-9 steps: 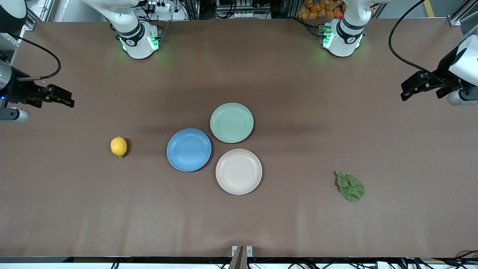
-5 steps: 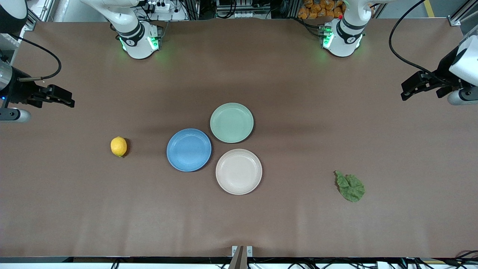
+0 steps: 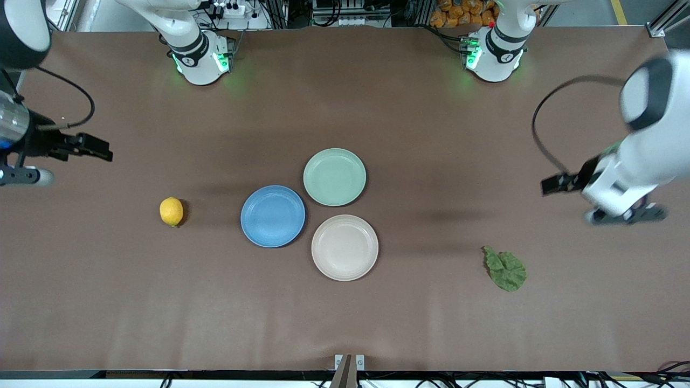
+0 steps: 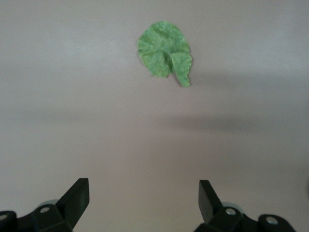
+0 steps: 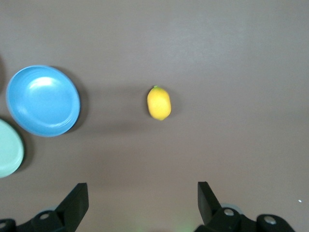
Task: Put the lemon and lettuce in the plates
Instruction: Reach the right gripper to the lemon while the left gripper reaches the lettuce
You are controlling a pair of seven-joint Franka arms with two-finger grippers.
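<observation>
The lemon [image 3: 171, 211] lies on the brown table toward the right arm's end, beside the blue plate [image 3: 273, 216]. The beige-pink plate [image 3: 344, 247] sits nearer the front camera, close to the blue one. Both plates hold nothing. The lettuce [image 3: 505, 268] lies flat toward the left arm's end. My right gripper [image 3: 99, 151] is open and empty, over bare table apart from the lemon. The right wrist view shows the lemon [image 5: 159, 103] and the blue plate [image 5: 43, 100] past my right gripper [image 5: 142, 198]. My left gripper [image 3: 551, 185] is open and empty over bare table; the lettuce [image 4: 165, 50] lies ahead of it [image 4: 143, 195].
A pale mint-green plate [image 3: 334, 177] stands close to the blue and beige-pink plates, farther from the front camera; its edge shows in the right wrist view [image 5: 7, 150]. The arm bases [image 3: 200, 59] stand along the back edge of the table.
My left arm has swung in from the table's end and lower in the front view, toward the lettuce. My right gripper has shifted slightly. The objects have not moved.
</observation>
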